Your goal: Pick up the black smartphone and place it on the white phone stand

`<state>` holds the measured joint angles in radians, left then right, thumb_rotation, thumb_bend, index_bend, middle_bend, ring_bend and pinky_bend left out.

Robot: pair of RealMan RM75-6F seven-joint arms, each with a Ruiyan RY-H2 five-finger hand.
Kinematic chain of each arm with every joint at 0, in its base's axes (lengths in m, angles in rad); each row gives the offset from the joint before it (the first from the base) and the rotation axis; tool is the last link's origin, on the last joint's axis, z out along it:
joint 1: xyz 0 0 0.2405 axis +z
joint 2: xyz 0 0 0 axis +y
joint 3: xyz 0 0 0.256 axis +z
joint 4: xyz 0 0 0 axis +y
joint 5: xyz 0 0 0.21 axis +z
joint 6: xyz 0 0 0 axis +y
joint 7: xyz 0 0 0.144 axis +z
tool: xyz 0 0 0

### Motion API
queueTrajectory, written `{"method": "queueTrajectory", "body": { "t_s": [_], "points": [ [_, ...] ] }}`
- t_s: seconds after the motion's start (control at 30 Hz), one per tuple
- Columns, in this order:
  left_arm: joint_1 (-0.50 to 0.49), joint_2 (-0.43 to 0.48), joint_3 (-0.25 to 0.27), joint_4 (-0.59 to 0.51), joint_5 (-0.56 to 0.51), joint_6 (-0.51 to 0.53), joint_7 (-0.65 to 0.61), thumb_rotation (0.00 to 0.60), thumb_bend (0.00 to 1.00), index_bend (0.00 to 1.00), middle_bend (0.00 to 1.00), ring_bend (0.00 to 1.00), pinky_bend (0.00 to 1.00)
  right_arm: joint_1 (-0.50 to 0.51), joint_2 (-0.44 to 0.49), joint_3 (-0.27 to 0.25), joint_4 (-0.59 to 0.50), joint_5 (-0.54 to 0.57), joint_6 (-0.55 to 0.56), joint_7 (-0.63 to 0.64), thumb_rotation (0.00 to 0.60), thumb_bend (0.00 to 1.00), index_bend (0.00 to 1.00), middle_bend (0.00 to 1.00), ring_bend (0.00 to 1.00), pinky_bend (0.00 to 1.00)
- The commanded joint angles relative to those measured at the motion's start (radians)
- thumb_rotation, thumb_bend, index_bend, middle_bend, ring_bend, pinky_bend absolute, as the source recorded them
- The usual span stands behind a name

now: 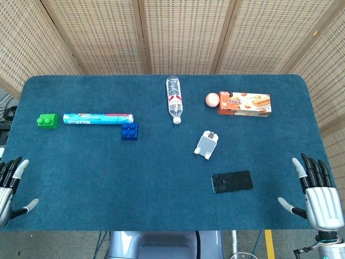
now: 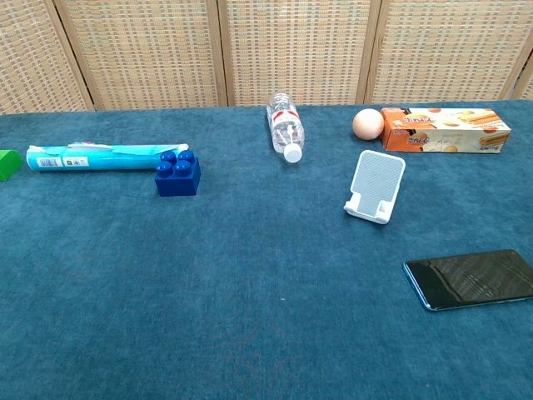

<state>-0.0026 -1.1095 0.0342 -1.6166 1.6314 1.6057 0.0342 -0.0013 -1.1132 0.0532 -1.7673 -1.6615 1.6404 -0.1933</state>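
Hovering with fingers spread and holding nothing at the counter's front right corner, the right hand (image 1: pixel 319 195) is nearest the black smartphone (image 1: pixel 232 182), which lies flat near the front right, just in front of the empty white phone stand (image 1: pixel 206 144); the left hand (image 1: pixel 9 186) waits equally wide at the front left corner. A clean lift likely means pinching the phone's long edges. Behind, a biscuit box (image 1: pixel 244 103) lies closed, contents hidden, and a capped water bottle (image 1: pixel 173 99) rests on its side.

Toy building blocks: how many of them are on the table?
2. The green block lies at the far left, at the left end of the long blue tube. The blue block sits at the tube's right end. No others are visible.
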Motion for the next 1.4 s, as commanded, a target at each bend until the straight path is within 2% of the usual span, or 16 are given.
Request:
{"method": "queueTrajectory", "body": {
  "t_s": [0.03,0.2,0.33,0.4,0.43,0.53,0.73,0.87,1.07,1.4],
  "points": [
    [0.002,0.003,0.001,-0.003,0.003,0.004,-0.004,0.6,0.0,0.0,0.0,0.0,0.0,0.0,0.001,-0.003,0.0,-0.003,-0.002,-0.001,0.6,0.05,0.0,0.0,0.0,0.0],
    [0.008,0.005,0.001,-0.007,0.007,0.013,-0.006,0.6,0.0,0.0,0.0,0.0,0.0,0.007,0.009,-0.016,0.001,-0.01,-0.026,0.017,0.6,0.05,0.0,0.0,0.0,0.0],
    [0.007,0.006,-0.003,-0.008,0.005,0.013,-0.008,0.6,0.0,0.0,0.0,0.0,0.0,0.047,0.028,-0.04,-0.008,-0.033,-0.112,0.044,0.6,0.05,0.0,0.0,0.0,0.0],
    [0.002,0.007,-0.007,-0.01,-0.007,0.001,-0.009,0.6,0.0,0.0,0.0,0.0,0.0,0.109,0.031,-0.046,0.0,-0.055,-0.213,0.052,0.6,0.06,0.0,0.0,0.0,0.0],
    [-0.003,0.007,-0.011,-0.013,-0.021,-0.015,-0.006,0.6,0.0,0.0,0.0,0.0,0.0,0.187,0.001,-0.029,0.034,-0.064,-0.321,0.037,0.6,0.07,0.01,0.0,0.0,0.01],
    [-0.007,0.007,-0.014,-0.019,-0.028,-0.024,-0.004,0.6,0.0,0.0,0.0,0.0,0.0,0.287,-0.06,-0.003,0.093,-0.013,-0.485,0.014,0.6,0.09,0.05,0.05,0.0,0.05],
    [-0.012,0.007,-0.022,-0.022,-0.046,-0.039,-0.001,0.6,0.0,0.0,0.0,0.0,0.0,0.383,-0.14,0.02,0.142,0.094,-0.655,-0.041,0.6,0.1,0.1,0.1,0.02,0.07],
    [-0.018,0.009,-0.026,-0.028,-0.058,-0.054,0.005,0.6,0.0,0.0,0.0,0.0,0.0,0.413,-0.177,0.022,0.168,0.138,-0.703,-0.058,0.6,0.1,0.13,0.14,0.05,0.1],
    [-0.022,0.011,-0.03,-0.034,-0.07,-0.065,0.01,0.6,0.0,0.0,0.0,0.0,0.0,0.434,-0.25,0.019,0.242,0.171,-0.708,-0.092,0.6,0.1,0.16,0.2,0.13,0.17],
    [-0.024,0.015,-0.028,-0.035,-0.072,-0.073,0.005,0.6,0.0,0.0,0.0,0.0,0.0,0.452,-0.29,-0.005,0.338,0.192,-0.71,-0.078,0.6,0.13,0.19,0.27,0.21,0.19]
  ]
}}
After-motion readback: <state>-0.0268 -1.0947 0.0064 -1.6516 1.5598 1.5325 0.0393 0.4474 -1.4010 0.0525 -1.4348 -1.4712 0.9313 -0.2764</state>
